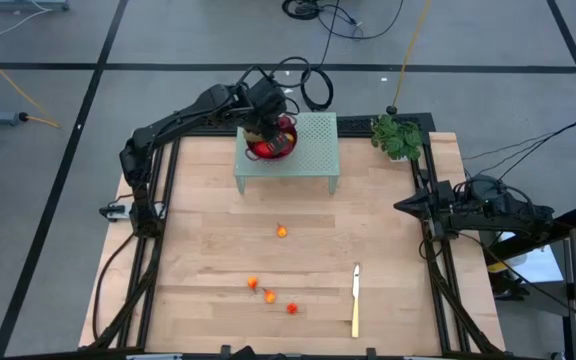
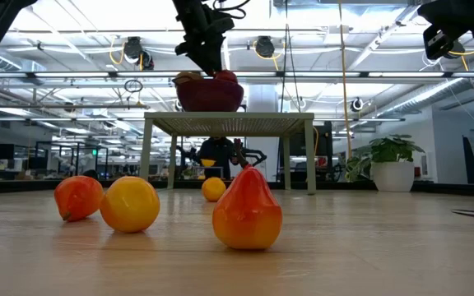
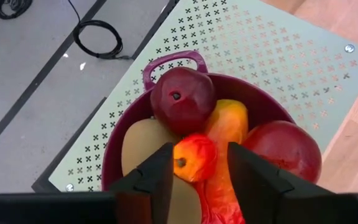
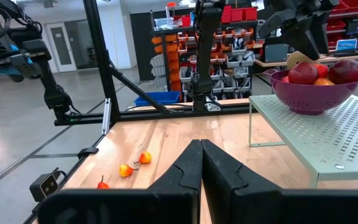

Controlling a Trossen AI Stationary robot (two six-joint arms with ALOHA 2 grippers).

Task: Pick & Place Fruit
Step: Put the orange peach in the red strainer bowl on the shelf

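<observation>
A purple bowl (image 3: 173,62) stands on a pale green perforated stand (image 1: 308,150) at the table's far side. It holds two dark red round fruit (image 3: 182,99), an elongated orange-red fruit (image 3: 230,121) and a brown-green oval (image 3: 140,140). A small orange-red fruit (image 3: 194,158) lies on top of this pile. My left gripper (image 3: 199,163) hangs over the bowl, open, a finger on either side of that small fruit, with a gap showing beside one finger. My right gripper (image 4: 201,149) is shut and level at the table's right edge, holding nothing.
Several small orange-red fruit lie on the wooden table: one in the middle (image 1: 282,232) and three nearer the front edge (image 1: 269,296). A yellow-handled knife (image 1: 356,300) lies at the front right. A potted plant (image 1: 398,135) stands at the far right corner.
</observation>
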